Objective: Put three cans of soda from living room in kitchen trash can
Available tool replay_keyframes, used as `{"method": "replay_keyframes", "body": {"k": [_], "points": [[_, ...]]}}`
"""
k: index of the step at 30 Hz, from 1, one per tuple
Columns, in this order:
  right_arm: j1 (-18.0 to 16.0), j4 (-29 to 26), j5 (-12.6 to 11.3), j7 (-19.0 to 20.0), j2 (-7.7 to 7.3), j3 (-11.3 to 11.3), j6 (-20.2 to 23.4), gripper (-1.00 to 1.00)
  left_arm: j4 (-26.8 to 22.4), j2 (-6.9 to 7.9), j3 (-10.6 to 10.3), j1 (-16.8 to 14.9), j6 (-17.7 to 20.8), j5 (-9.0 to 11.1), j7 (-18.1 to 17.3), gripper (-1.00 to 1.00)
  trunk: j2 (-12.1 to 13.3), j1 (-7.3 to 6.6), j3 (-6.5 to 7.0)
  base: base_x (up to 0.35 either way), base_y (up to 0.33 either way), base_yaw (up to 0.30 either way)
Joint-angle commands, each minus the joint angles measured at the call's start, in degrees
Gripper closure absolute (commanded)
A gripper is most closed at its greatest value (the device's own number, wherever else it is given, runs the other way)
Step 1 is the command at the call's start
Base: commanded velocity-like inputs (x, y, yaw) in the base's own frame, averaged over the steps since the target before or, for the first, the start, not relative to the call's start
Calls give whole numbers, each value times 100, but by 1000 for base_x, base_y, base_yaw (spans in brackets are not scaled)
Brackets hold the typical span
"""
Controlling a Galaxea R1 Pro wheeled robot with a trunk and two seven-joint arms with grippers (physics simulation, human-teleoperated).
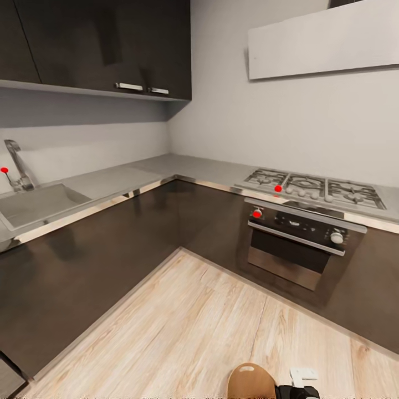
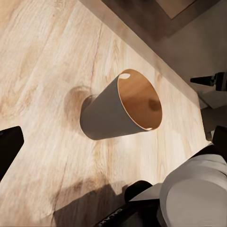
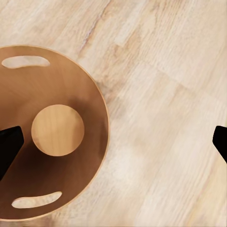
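At the far left of the head view a sink (image 1: 39, 205) with a tap (image 1: 16, 166) is set into the steel counter (image 1: 183, 166), under glossy black upper cabinets (image 1: 100, 47). Further right the counter turns the corner to a hob (image 1: 313, 188) above an oven (image 1: 296, 244), with a white hood (image 1: 324, 41) on the wall over them. The light wood floor (image 1: 183, 332) runs down to the picture's lower edge, where the bin (image 1: 250, 381) shows as a copper-brown rim just beside a dark piece of the robot's arm. From the left wrist the bin (image 2: 120, 109) stands upright on the floor, grey outside and brown inside, beyond the left pincer; a black fingertip (image 2: 7, 146) sits at each side edge, so that pincer is spread wide. The right pincer (image 3: 113, 144) hangs above the floor, fingers (image 3: 8, 144) spread wide with nothing between them, one fingertip over the bin (image 3: 71, 75) and the other clear of it over bare boards.
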Motion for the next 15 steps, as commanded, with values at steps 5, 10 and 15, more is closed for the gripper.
{"method": "replay_keyframes", "body": {"k": [5,10,15], "points": [[0,0,1,0,0,0,0,-100,2,0,0,2,-1,0,0,-100,0,0,-47,0,0,0],[0,0,2,0,0,-2,0,-100,3,0,0,1,-1,-3,0,-100,0,0,-94,0,0,0],[-32,-22,-4,0,-4,25,0,-100,0,0,-2,1,-1,-4,0,-100,0,0,-141,0,0,0]]}}
